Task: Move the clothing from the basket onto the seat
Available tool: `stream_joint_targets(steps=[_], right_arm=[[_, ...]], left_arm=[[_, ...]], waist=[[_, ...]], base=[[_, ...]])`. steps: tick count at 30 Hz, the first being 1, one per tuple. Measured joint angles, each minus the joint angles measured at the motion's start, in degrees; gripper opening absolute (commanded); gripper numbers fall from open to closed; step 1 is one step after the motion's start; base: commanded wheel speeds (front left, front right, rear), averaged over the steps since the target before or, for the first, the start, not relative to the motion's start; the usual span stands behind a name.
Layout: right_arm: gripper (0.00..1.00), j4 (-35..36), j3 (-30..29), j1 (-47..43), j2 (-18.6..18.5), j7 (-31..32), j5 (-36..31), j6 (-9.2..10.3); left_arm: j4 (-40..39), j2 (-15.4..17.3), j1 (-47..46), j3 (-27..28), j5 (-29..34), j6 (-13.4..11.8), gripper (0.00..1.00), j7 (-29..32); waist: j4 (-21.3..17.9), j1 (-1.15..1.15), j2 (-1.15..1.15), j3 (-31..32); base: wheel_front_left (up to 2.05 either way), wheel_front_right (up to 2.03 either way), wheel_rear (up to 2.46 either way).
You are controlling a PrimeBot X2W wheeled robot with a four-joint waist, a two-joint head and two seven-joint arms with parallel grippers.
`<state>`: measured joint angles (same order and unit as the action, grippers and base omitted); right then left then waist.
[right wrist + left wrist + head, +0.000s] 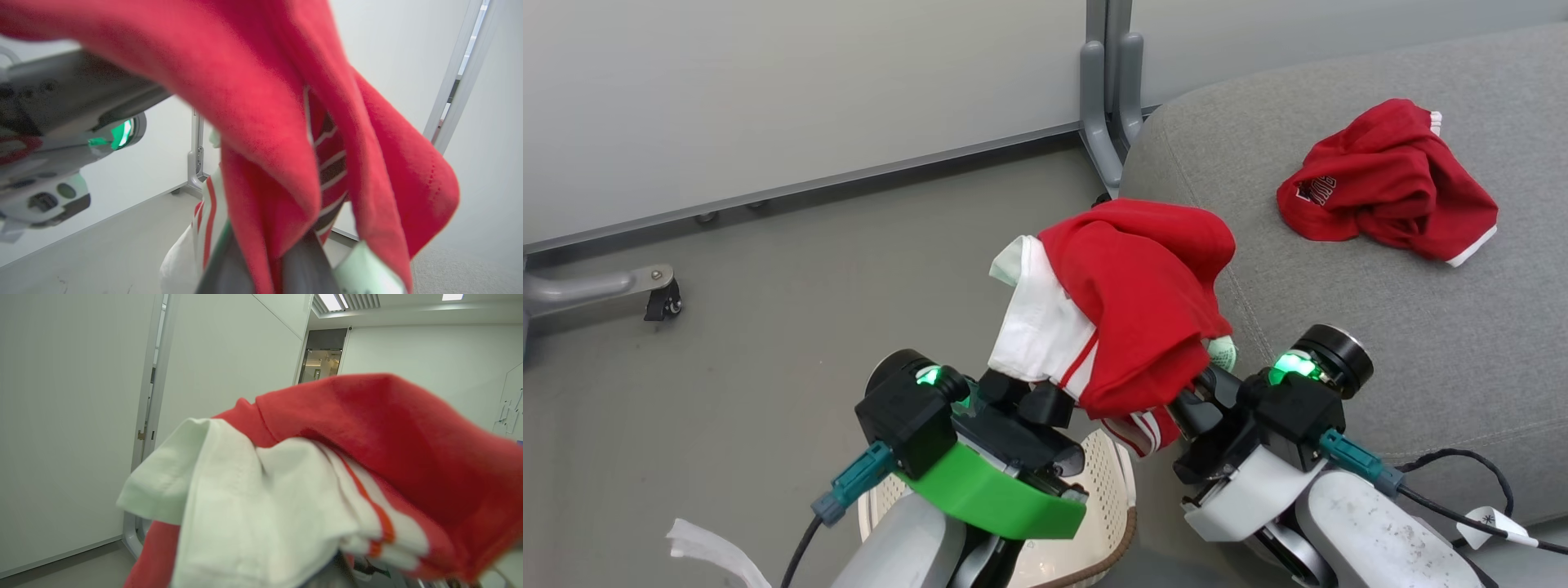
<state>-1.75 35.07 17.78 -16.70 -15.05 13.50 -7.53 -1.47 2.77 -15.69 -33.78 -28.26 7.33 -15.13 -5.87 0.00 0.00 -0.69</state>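
A red garment with a white panel and striped trim [1127, 310] hangs in the air between my two grippers, above the cream basket [1103, 523] and beside the grey seat's [1380, 343] left edge. My right gripper [1213, 363] is shut on its red lower fold; in the right wrist view the cloth [265, 122] drapes over the fingers [302, 265]. My left gripper [1025, 388] reaches under the white panel, and the cloth [286, 490] hides its fingers. A second crumpled red garment [1388, 184] lies on the seat at the upper right.
A grey partition foot [1107, 106] stands on the floor behind the seat's corner. At the far left a metal leg with a caster [658, 294] sticks out. A black cable [1462, 482] lies on the seat by my right forearm. My left arm [61, 143] shows in the right wrist view.
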Motion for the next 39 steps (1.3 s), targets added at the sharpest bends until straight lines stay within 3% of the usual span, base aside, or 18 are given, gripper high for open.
stream_joint_targets(steps=[1,2,13,39], right_arm=[[0.00,0.07,-0.34,-0.09,0.01,-0.01,0.02,-0.01],[0.00,0.11,-0.54,-0.19,0.01,-0.01,0.02,-0.01],[0.00,1.04,-5.86,-2.33,1.21,0.00,1.63,-0.01],[0.00,4.74,-25.50,-7.39,2.55,-0.01,0.93,0.00]], left_arm=[[0.12,0.00,0.11,0.14,0.04,0.00,0.99,0.00],[0.21,0.00,0.14,0.21,0.11,0.00,1.00,0.00],[3.09,-0.02,2.55,2.63,2.91,0.00,1.00,0.00],[7.59,-0.01,13.64,16.15,10.40,0.04,1.00,0.00]], waist=[[-0.02,0.00,0.00,0.06],[-0.04,0.00,0.00,0.10],[-0.36,0.00,0.00,0.87],[1.76,0.00,0.00,0.93]], base=[[0.00,0.00,0.00],[0.00,0.00,0.00],[0.00,0.00,0.00],[0.00,0.00,0.00]])
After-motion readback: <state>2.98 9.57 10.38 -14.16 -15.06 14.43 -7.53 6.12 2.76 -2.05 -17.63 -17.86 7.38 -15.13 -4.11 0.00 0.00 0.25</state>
